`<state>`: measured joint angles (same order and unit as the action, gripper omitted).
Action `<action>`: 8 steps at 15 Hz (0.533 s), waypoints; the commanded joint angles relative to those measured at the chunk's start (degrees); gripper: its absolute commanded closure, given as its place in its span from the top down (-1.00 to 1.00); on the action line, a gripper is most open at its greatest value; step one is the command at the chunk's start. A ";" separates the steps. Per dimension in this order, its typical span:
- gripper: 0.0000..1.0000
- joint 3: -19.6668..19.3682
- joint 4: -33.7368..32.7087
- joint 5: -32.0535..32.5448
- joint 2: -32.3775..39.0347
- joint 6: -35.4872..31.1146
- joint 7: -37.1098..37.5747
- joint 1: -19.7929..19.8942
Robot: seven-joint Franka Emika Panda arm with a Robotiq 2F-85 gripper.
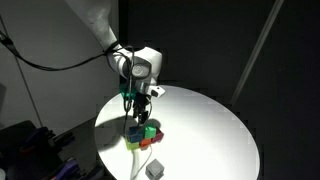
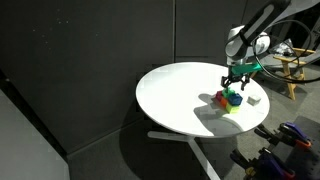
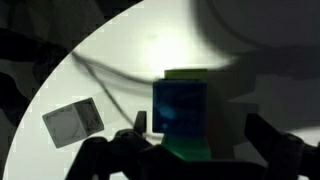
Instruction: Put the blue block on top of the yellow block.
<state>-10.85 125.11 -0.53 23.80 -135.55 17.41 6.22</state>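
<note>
The blue block (image 3: 180, 108) sits high in a tight cluster of cubes, between my gripper's (image 3: 200, 132) fingers. The fingers are spread wide, with a clear gap on the right side, so the gripper is open. A green cube (image 3: 186, 150) shows under the blue block's near edge. A yellow-green strip (image 3: 187, 73) shows at its far edge. In an exterior view the gripper (image 1: 138, 108) hovers just above the blue block (image 1: 136, 127), with the yellow block (image 1: 133, 144) low at the cluster's front. The yellow block bears the blue one.
A grey cube (image 3: 72, 122) lies apart from the cluster, near the round white table's edge (image 1: 230, 150). It shows in both exterior views (image 1: 153, 170) (image 2: 255, 101). A red cube (image 2: 220, 97) sits in the cluster (image 2: 230, 99). Dark curtains surround the table.
</note>
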 commanded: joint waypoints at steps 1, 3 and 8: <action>1.00 0.66 1.87 -1.08 -3.66 -2.13 -2.30 0.42; 1.00 0.94 2.67 -1.18 -5.07 -3.49 -2.87 0.40; 1.00 1.99 4.96 -1.69 -8.84 -3.90 -4.71 0.32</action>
<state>-9.72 127.15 -0.58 18.85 -139.23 15.24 6.20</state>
